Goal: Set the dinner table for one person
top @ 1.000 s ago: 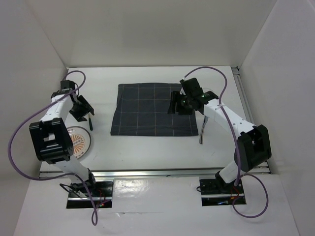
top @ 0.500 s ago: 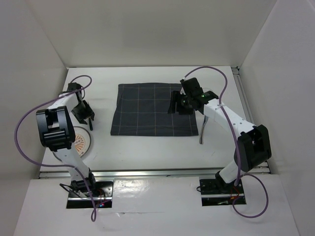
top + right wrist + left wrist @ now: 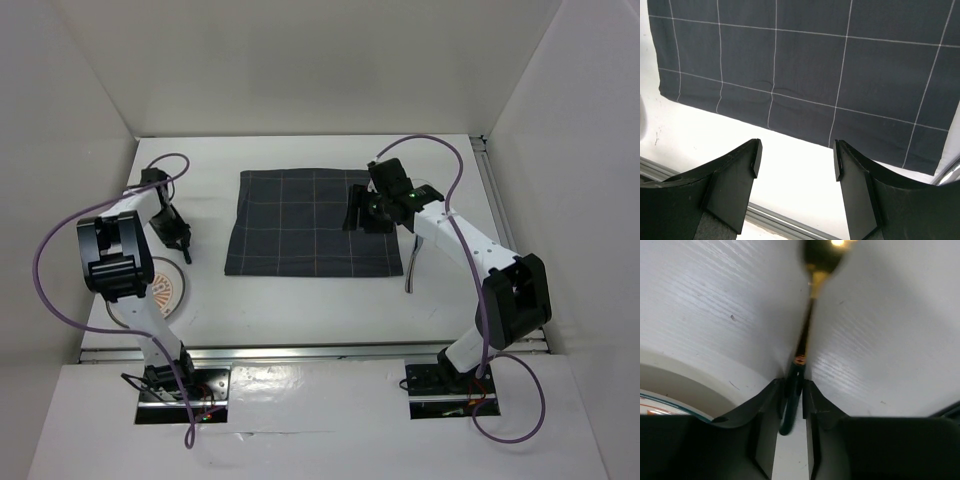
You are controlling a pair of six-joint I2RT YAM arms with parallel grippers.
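Changed since a second ago: the left arm's elbow block has swung up and farther from its base, the gripper now lower over the table; the right arm holds the same place. Dinner table (image 3: pixel 300 300): white top, metal rail along the near edge, both arm bases bolted there. Plate (image 3: pixel 165 290): white with an orange rayed pattern, near-left on the table, partly hidden under the left elbow. Left gripper (image 3: pixel 794 390): pointed down just beyond the plate, its fingers (image 3: pixel 771 405) set close on either side of the spoon handle; whether they pinch it cannot be told. Spoon (image 3: pixel 801 340): dark green handle, gold bowl, lying flat on the table with the bowl toward the wrist. Slim utensil (image 3: pixel 410 270): on the table just right of the mat's near-right corner; its kind is not readable. Placemat (image 3: pixel 300 225): dark cloth with pale grid lines, lying flat mid-table. Right gripper (image 3: pixel 795 175): arm stretched forward and left, hanging over the mat's right edge, fingers well apart, nothing between them.
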